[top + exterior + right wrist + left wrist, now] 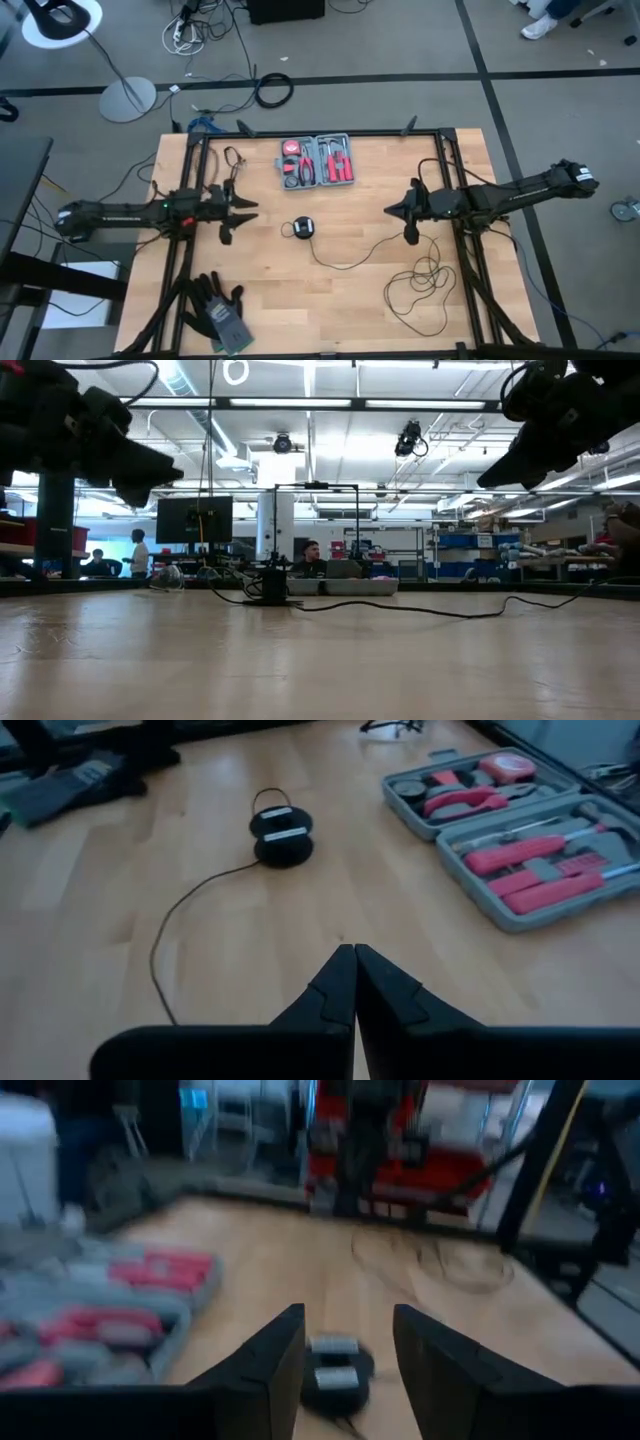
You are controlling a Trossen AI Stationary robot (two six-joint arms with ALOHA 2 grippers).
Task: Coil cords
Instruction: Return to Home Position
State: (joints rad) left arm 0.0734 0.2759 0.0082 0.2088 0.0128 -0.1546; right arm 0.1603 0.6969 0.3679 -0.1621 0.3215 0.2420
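L gripper [347,1312] spread, R gripper [354,951] closed; spool [284,847] 2 labels [274,814] unreadable.

floor [400,45]: grey carpet, dark seams running across and down. light wood worktop [350,300] set in a black frame. on the floor beyond it: round grey stand base [127,99] with a thin pole, black cable coil [273,90], loose white cables [185,35]. dark desk [20,190] at the left edge. low view: open lab hall, long ceiling light strips [350,402], dark monitor [194,518], shelving [470,542] with blue bins. far back, a standing person [138,552] and a seated person [312,552].
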